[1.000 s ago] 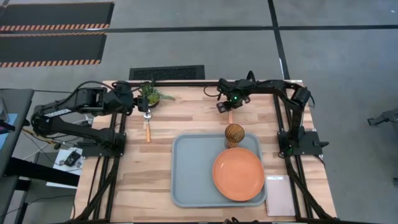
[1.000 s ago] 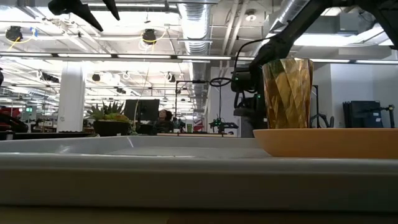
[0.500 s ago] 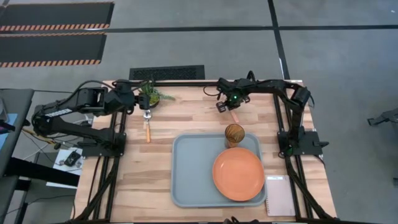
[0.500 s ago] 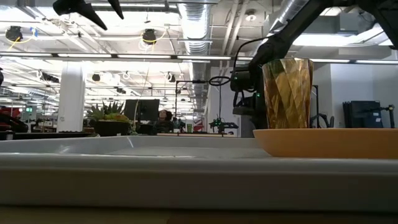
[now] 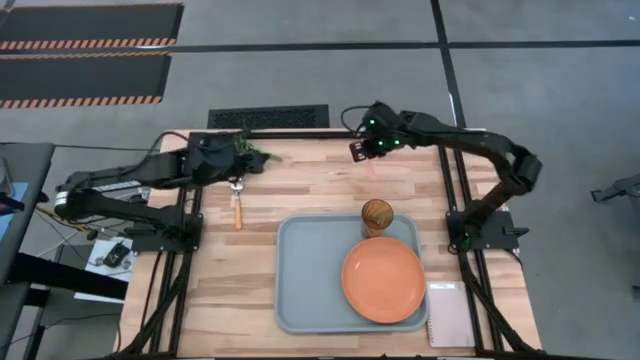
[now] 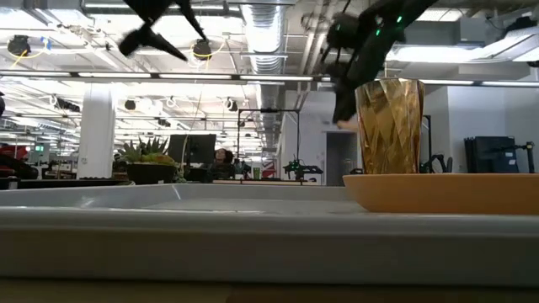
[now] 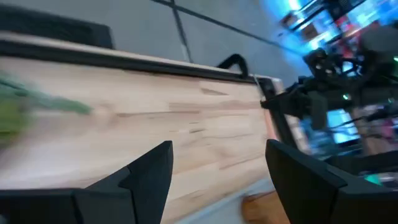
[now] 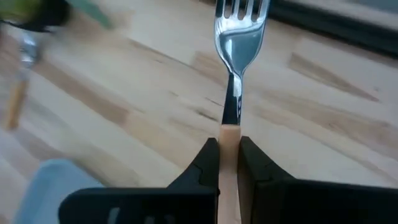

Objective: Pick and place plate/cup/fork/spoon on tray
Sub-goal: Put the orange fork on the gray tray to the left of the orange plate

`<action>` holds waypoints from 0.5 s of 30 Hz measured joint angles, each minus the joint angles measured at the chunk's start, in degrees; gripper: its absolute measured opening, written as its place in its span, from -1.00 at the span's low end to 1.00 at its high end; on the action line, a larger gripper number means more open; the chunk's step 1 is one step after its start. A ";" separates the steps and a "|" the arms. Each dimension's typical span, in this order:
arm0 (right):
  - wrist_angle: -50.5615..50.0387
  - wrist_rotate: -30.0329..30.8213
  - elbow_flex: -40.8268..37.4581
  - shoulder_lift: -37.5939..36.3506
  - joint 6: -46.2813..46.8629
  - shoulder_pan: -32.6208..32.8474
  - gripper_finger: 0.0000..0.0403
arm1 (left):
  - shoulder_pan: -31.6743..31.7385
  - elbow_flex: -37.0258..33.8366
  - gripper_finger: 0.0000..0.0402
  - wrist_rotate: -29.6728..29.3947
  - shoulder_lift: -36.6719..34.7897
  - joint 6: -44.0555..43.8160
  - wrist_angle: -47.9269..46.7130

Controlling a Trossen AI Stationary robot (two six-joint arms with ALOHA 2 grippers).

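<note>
Two risks: right gripper [image 8: 229, 163] clamped narrowly on fork [image 8: 236, 46] handle, so slippage or pivoting; collision with cup [image 5: 376, 214] upper-centre of tray [image 5: 300, 275].

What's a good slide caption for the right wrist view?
Right gripper holds the fork by its handle above the wooden table.

The left claw [image 7: 214, 171] fills the foreground, its two dark fingers [image 7: 149, 171] spread wide apart with nothing between them. Beyond them stretches the pale wooden plank bench [image 7: 155, 118], its dark far edge running along grey floor. A blurred streak of green foliage [image 7: 37, 106] lies over the bench surface at one side. Farther off, at the bench's other side, stands the dark frame and joints of the right arm [image 7: 323, 99], with smeared blue and red lights behind it.
</note>
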 joint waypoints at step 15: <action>5.17 1.51 0.01 -5.54 0.95 11.37 -0.86 | 5.76 -5.78 0.21 20.85 20.20 -1.79 42.10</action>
